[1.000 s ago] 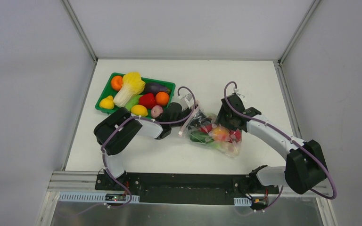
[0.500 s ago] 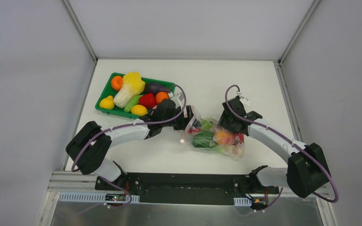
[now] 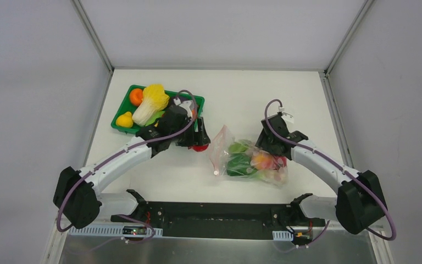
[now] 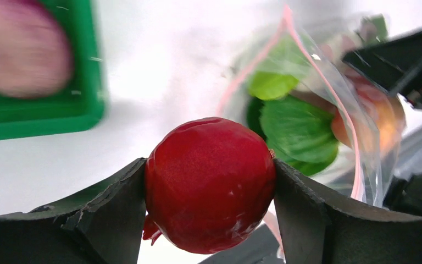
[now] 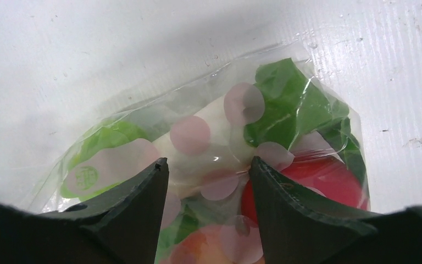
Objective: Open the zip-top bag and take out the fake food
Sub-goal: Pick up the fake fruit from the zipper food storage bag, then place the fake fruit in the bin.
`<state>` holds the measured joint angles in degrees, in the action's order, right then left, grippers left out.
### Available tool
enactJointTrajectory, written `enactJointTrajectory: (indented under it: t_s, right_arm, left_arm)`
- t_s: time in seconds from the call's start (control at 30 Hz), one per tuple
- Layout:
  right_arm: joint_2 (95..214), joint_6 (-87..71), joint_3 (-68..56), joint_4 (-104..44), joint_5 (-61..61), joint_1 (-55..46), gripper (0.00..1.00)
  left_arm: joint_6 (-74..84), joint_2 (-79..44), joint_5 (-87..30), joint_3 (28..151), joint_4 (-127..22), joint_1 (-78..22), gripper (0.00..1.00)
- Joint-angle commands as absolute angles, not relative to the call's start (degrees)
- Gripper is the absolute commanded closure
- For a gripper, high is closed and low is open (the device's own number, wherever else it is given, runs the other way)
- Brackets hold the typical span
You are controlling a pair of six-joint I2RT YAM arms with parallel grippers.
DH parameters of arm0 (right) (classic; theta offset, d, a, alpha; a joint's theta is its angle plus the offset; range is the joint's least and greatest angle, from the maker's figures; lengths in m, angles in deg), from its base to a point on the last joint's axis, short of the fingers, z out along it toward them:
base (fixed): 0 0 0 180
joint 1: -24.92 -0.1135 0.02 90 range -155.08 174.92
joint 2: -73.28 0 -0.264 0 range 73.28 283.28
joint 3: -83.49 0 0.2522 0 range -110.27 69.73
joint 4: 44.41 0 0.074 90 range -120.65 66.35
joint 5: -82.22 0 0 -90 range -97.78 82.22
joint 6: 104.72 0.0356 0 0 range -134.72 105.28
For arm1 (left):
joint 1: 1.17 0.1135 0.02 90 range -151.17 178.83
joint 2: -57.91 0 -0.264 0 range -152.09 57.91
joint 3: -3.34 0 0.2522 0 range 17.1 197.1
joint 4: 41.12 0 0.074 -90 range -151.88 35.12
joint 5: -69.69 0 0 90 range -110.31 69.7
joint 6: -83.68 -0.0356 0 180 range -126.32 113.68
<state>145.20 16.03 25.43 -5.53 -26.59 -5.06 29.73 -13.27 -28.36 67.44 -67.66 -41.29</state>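
Clearly the left fingers (image 4: 110, 209) are closed on a red piece (image 4: 209, 181) of the fake food, a glossy round one pinched at its widest by both inner faces and filling the gap between them. Just beyond these fingers and to their right lies the zip-top bag (image 4: 329, 104) on the white worktop (image 3: 264, 93), apart from the held piece, its pink zip strip (image 4: 329, 88) at the end nearer them. A green tray (image 4: 38, 118) sits off to their left. The right fingers (image 5: 132, 209) stand partly spread over the bag's other end with nothing clamped between them; whether their tips touch the plastic cannot be told. Below and between them the rest of the fake food (image 5: 286, 110) shows through the clear film: green leaves, something white, something red.
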Motion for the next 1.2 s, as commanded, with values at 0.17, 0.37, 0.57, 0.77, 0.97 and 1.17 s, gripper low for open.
enactJointTrajectory:
  t_s: [0.17, 0.37, 0.57, 0.77, 0.97, 1.17]
  right_arm:
    - [137.8, 13.5, 22.2, -3.4, -28.7, -4.5, 0.34]
    - [132.7, 12.1, 19.9, -2.7, -30.6, -4.3, 0.26]
    - [127.8, 11.6, 20.5, -2.8, -31.7, -4.1, 0.24]
    - [125.2, 12.3, 21.8, -1.8, -31.5, -4.1, 0.24]
    - [124.2, 12.8, 21.8, -0.3, -30.9, -4.1, 0.23]
    - [123.8, 13.1, 21.3, 0.2, -29.7, -4.1, 0.23]
  left_arm:
    - [17.2, -11.2, -17.3, 78.2, -86.9, -27.1, 0.6]
    - [13.2, -18.2, -16.3, 84.0, -86.1, -18.2, 0.59]
    - [12.7, -28.2, -16.3, 90.5, -85.5, -11.0, 0.54]
    - [11.5, -36.3, -17.7, 94.4, -85.5, -8.0, 0.4]
    - [11.0, -38.9, -17.3, 95.1, -85.8, -7.9, 0.22]
    - [10.7, -36.8, -17.4, 94.2, -86.1, -7.9, 0.01]
